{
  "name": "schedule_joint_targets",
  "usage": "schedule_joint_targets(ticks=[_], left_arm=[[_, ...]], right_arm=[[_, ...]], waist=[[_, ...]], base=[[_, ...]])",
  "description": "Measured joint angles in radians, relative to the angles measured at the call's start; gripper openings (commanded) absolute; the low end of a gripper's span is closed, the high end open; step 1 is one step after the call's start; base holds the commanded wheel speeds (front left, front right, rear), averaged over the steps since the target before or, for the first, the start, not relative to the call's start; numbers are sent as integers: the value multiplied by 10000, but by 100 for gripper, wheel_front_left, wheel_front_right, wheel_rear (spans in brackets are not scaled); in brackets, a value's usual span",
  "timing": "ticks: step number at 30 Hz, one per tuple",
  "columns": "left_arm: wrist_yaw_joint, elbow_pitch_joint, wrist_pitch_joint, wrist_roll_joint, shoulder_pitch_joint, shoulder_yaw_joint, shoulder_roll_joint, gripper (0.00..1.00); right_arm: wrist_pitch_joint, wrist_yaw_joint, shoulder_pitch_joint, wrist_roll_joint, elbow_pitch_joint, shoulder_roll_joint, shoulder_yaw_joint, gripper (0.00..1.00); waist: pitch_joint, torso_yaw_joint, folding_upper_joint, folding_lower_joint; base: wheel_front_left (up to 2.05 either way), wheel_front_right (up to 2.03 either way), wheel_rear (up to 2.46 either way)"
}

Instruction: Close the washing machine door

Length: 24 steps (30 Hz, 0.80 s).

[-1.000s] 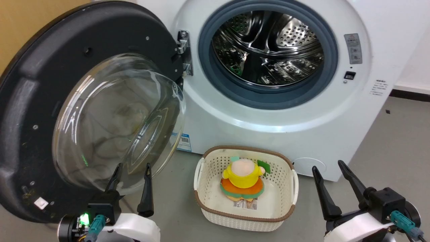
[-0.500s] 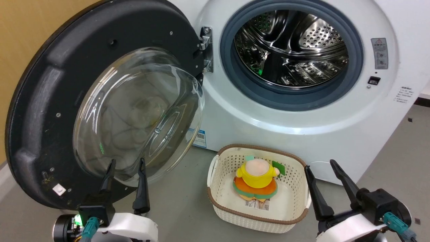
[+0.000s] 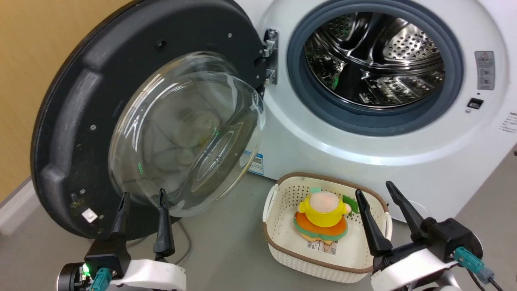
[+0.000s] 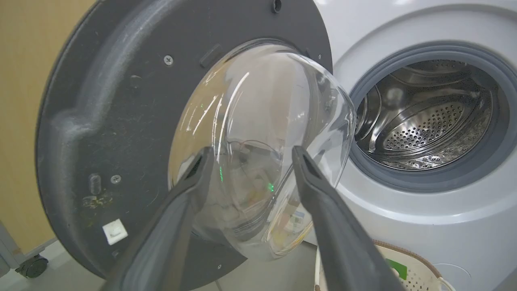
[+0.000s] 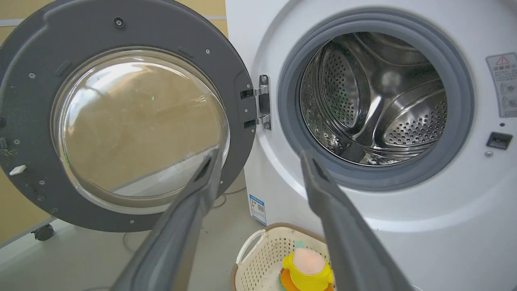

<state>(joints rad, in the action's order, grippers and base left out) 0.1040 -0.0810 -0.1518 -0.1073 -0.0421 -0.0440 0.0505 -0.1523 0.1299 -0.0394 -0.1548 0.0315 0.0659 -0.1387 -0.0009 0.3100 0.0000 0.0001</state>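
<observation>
- Hovering nearest the camera, the left claw (image 3: 142,194) has its fingers spread and holds nothing. Its tips sit in front of the lower bulge of the glass, and whether they touch it cannot be told.
- The right claw (image 3: 374,189) is likewise spread and empty, poised over the right edge of the cream basket (image 3: 282,252), in which a plush toy (image 3: 323,210) lies.
- Beyond the left claw, the washing machine door (image 3: 80,101) stands swung wide on its hinge (image 3: 270,56), left of the opening, with its inner face and glass bowl turned outward.
- Farthest back, the washing machine (image 3: 307,149) shows its grey gasket (image 3: 297,72) and steel drum (image 3: 383,52) fully uncovered.
- Judged from this, closing has not begun: the door has its whole swing to travel before it can latch.
</observation>
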Motion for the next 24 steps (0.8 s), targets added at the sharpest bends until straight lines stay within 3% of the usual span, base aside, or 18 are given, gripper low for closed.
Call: schedule_joint_targets(ticks=[24], left_arm=[[529,-462,-481,-278,-220,-35,0,100]], right_arm=[[-451,0,-569,-631,209,303,-897,100]], waist=[[78,1025,0,0]], base=[[0,0,0]])
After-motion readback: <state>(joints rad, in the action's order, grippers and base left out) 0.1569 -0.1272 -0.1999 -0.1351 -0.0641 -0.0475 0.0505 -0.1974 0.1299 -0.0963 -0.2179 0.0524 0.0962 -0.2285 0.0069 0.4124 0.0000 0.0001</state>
